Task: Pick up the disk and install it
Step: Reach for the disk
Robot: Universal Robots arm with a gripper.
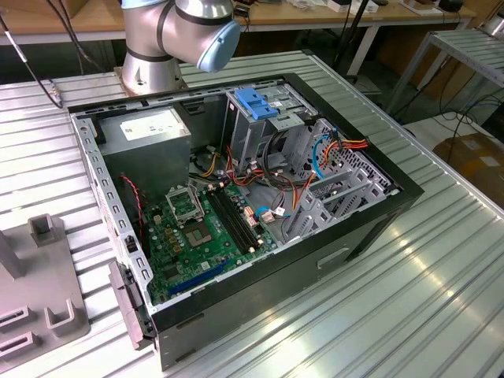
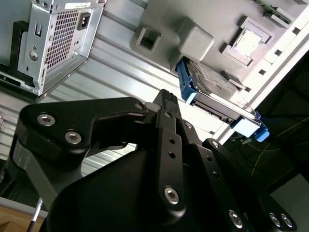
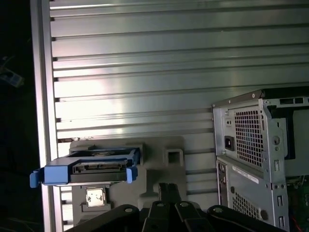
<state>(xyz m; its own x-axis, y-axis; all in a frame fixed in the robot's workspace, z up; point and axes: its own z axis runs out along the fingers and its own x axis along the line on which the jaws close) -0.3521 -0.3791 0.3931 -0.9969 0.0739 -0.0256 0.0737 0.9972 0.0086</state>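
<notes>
Disk (image 3: 87, 170) on fixture (image 3: 155, 146) beside case (image 3: 251, 140)

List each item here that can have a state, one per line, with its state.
Silver-grey metal hard drive in blue plastic carrier: seated in the grey moulded plastic holder, not installed.
Holder: resting on the ribbed metal table.
Black metal computer case: side open, internals exposed.

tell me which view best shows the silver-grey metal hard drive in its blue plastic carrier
The second wrist view: the silver-grey hard drive looks closest there, metal face and blue frame both showing, seated in a grey holder. The first wrist view shows its connector end, edge-on. The exterior view looks at the open black computer case.
</notes>
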